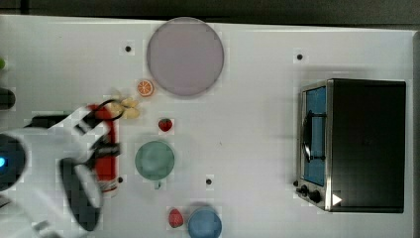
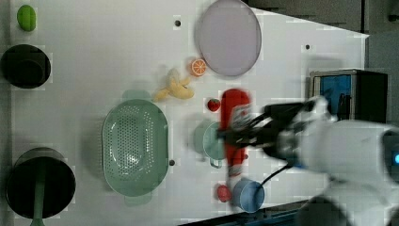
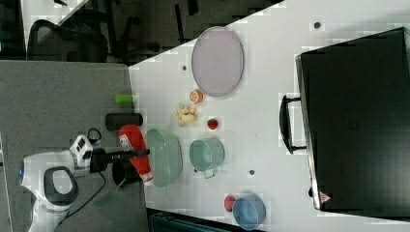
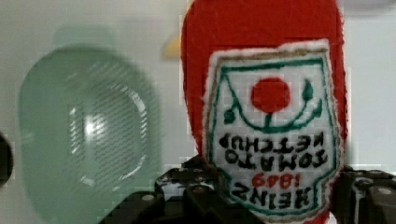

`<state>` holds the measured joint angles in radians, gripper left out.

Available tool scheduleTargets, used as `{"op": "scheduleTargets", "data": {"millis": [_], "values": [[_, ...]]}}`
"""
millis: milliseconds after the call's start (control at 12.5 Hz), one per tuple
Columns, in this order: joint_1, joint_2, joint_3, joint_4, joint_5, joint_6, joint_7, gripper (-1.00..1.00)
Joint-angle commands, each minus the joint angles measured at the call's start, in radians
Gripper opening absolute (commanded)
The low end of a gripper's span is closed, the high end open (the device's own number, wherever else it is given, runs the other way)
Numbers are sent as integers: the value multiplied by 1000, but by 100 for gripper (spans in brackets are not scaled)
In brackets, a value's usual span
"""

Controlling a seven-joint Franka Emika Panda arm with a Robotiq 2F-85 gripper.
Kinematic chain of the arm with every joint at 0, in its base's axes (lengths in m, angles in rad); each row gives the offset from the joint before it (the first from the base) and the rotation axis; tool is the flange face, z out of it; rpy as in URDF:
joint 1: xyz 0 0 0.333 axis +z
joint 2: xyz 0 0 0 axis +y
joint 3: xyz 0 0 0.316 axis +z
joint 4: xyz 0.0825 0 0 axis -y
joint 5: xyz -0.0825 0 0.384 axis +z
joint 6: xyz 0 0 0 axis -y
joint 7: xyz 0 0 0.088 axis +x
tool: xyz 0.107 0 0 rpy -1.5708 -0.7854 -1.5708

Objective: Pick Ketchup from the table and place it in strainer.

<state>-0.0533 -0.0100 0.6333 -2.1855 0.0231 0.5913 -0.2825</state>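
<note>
My gripper (image 2: 235, 135) is shut on the Ketchup (image 2: 234, 115), a red squeeze bottle with a white label, gripping it across its middle. The bottle hangs lengthwise above the table, its white cap toward the left view's bottom. In the left view it overlaps the small green bowl (image 2: 210, 141), and the strainer (image 2: 135, 148), a pale green perforated oval basket, lies to the left view's left of it with nothing inside. The right view puts the Ketchup (image 3: 135, 150) just beside the strainer (image 3: 165, 157). The wrist view has the label (image 4: 271, 135) close up, black fingers (image 4: 196, 192) on either side, and the strainer (image 4: 88, 135) below and off to one side.
A banana (image 2: 175, 88), an orange half (image 2: 198, 67), two strawberries (image 2: 214, 104) (image 2: 223, 193), a blue cup (image 2: 248, 194) and a lilac plate (image 2: 229, 37) lie around. A toaster oven (image 1: 364, 144) stands at the top view's right. Two black pots (image 2: 26, 66) (image 2: 40, 183) stand to the left view's left of the strainer.
</note>
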Motion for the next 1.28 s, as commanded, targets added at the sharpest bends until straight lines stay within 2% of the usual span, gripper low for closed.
{"op": "scheduleTargets", "data": {"millis": [80,400,480,720,1040,1280], "values": [[27,36,50,-1,8,61,277,25],[41,185,113,0,6,280,433,25],[48,225,115,0,5,310,445,33],[62,333,115,2,-18,406,445,97],[48,310,111,5,-28,406,449,100],[-15,201,99,5,-27,218,449,100]]}}
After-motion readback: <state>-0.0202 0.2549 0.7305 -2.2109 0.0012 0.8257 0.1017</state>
